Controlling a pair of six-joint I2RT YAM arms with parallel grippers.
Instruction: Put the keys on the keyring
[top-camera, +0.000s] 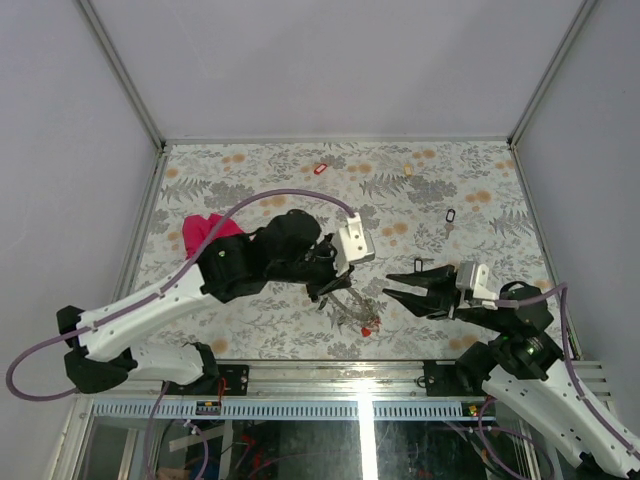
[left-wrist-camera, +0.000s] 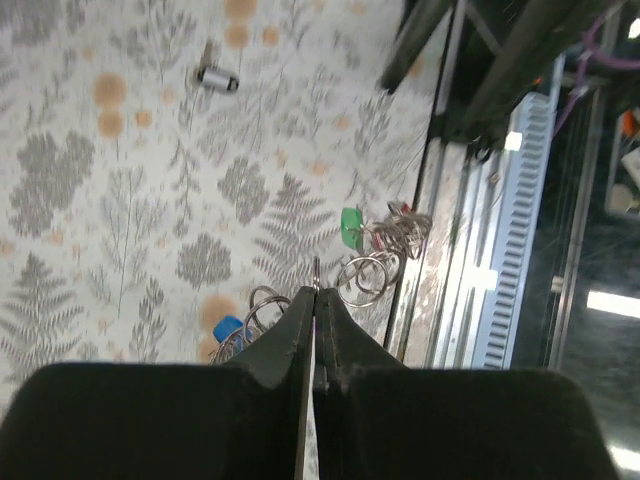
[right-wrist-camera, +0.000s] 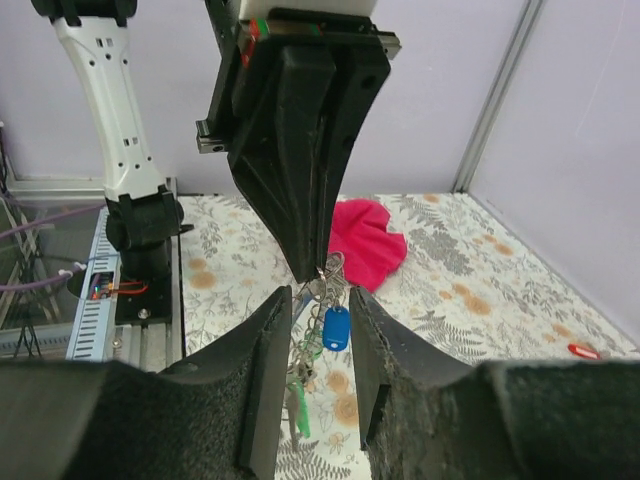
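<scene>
Desk (top-camera: 262, 330): floral top. Cloth (top-camera: 205, 232) lies left, well apart from the work.

I have the left gripper (left-wrist-camera: 315, 295) clamped tight on the keyring (right-wrist-camera: 323, 292) over the desk's near middle; the bunch hangs below its tips.

Right gripper (top-camera: 386, 284): jaws apart, fingers either side of the bunch in its wrist view. I can't tell if they touch it.

Blue tag (right-wrist-camera: 336, 328) and green tag (right-wrist-camera: 300, 415) hang in the bunch.

Loose on the far side: red key (top-camera: 320, 168), cream key (top-camera: 408, 170), black key (top-camera: 450, 215).

I have the keyring (top-camera: 352, 308) near the table's (top-camera: 270, 325) front edge, left gripper (top-camera: 326, 290) over it, right gripper (top-camera: 388, 282) just right; cloth (top-camera: 203, 232) behind-left, loose keys (top-camera: 320, 168) far behind.
</scene>
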